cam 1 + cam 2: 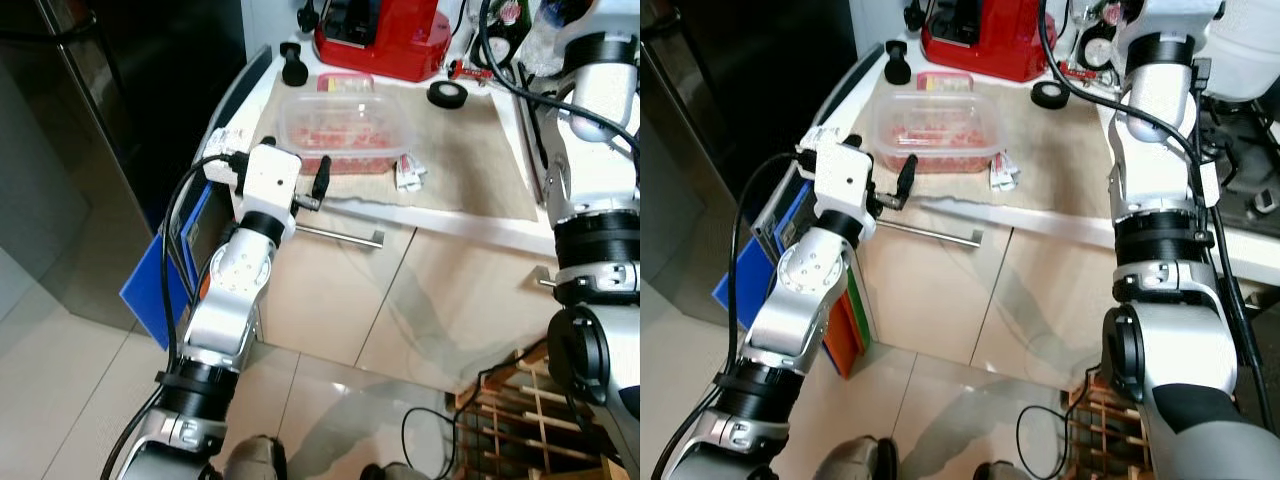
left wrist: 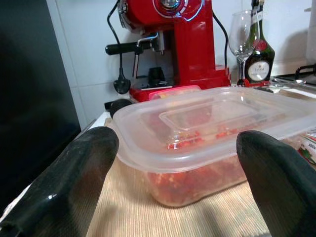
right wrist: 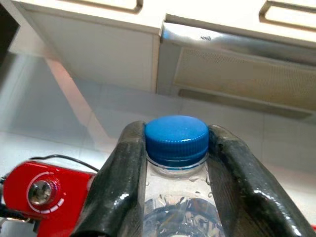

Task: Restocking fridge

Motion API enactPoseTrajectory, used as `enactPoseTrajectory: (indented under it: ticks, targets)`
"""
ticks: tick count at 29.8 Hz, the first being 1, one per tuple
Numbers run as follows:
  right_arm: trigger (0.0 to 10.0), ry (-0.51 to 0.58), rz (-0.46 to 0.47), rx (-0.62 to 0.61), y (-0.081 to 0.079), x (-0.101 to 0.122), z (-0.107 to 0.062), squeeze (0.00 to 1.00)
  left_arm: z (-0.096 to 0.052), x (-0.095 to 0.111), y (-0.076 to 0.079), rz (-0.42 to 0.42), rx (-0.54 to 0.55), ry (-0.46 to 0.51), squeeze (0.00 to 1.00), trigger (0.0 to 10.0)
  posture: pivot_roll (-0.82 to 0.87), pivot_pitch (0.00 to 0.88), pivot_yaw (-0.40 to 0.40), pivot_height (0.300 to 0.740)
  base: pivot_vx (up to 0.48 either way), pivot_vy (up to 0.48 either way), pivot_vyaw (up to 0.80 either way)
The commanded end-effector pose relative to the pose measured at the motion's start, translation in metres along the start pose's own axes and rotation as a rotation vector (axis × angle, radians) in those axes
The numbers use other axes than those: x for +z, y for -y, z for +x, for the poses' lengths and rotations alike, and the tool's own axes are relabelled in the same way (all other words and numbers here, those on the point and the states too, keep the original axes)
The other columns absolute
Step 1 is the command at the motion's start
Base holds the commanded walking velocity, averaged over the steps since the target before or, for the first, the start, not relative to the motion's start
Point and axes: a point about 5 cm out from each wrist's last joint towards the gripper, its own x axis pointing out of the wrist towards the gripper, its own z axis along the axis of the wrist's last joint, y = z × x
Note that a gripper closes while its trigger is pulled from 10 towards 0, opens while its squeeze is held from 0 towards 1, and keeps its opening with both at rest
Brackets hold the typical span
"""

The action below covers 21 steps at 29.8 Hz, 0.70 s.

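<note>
At the tabletop edge, the left claw is spreading before the food box, coffee machine at 12 o'clock; the right claw is pinching a water bottle.

Both arms silver-white w/ black ring joints; orange panel behind left forearm. White boxy wrist housing on left, black cable looping off it. Left tool & right tool: long glossy black fingers, rounded tips.

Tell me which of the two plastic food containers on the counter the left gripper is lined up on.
The clear lidded container of red food, nearest the counter edge. The left gripper has open fingers facing it. The pink-lidded one sits behind, by the red coffee machine.
</note>
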Motion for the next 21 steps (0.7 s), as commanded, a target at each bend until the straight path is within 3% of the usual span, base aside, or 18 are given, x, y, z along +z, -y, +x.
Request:
enactPoseTrajectory:
  ticks: [1,21]
  targets:
    - [0.0,0.034,-0.004,-0.012,0.0009,0.0081,0.0011,0.0,0.0024,0.0019,0.0025,-0.004,-0.018,0.009,0.0,10.0,0.14,0.043,-0.038,0.74,0.0,0.0,0.0]
    - [0.0,-0.042,-0.006,0.002,-0.005,-0.0009,-0.0044,0.0,0.0037,0.0031,-0.0002,-0.04,-0.006,0.013,0.0,10.0,0.15,0.046,-0.044,0.74,-0.295,0.0,0.0]
